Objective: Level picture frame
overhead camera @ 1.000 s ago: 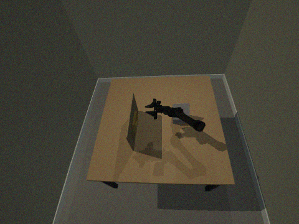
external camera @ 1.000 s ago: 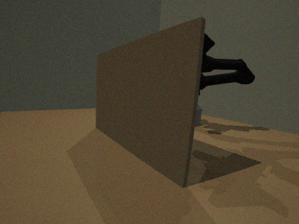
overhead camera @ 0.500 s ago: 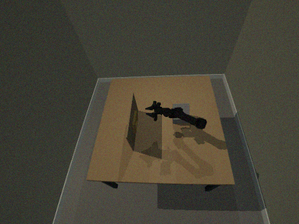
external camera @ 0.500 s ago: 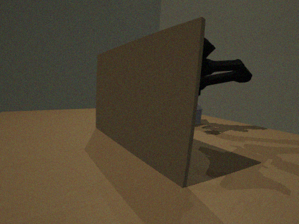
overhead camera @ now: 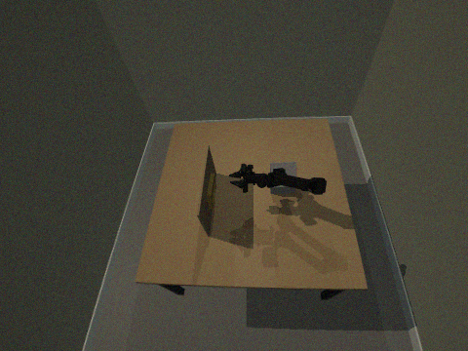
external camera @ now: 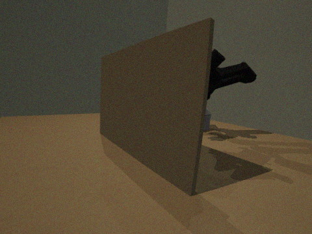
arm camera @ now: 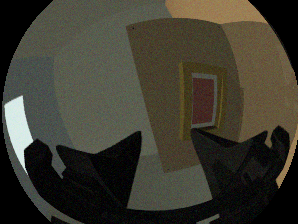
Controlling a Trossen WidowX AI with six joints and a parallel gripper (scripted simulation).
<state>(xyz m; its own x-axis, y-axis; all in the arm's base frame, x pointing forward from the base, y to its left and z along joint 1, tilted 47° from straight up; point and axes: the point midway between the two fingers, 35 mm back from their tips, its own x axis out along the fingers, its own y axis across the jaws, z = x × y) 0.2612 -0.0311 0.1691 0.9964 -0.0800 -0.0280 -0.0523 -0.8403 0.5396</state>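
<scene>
The picture frame [arm camera: 184, 96] has a gold border around a red picture and hangs on the tan wall panel [arm camera: 154, 83] [overhead camera: 209, 214] [external camera: 153, 107]. In the top view the frame [overhead camera: 212, 187] shows only as a thin yellow strip on the panel's face. Its tilt is hard to judge from here. My gripper [overhead camera: 233, 177] [arm camera: 166, 133] is open and empty. It points at the panel from a short distance and touches neither the panel nor the frame. The exterior camera sees only the panel's back, with my arm [external camera: 232, 75] behind it; the frame and fingers are hidden there.
The panel stands upright on the wooden table [overhead camera: 195, 263] [external camera: 49, 162]. My arm's grey base [overhead camera: 284, 167] sits on the table behind the gripper. Dark room walls surround the table.
</scene>
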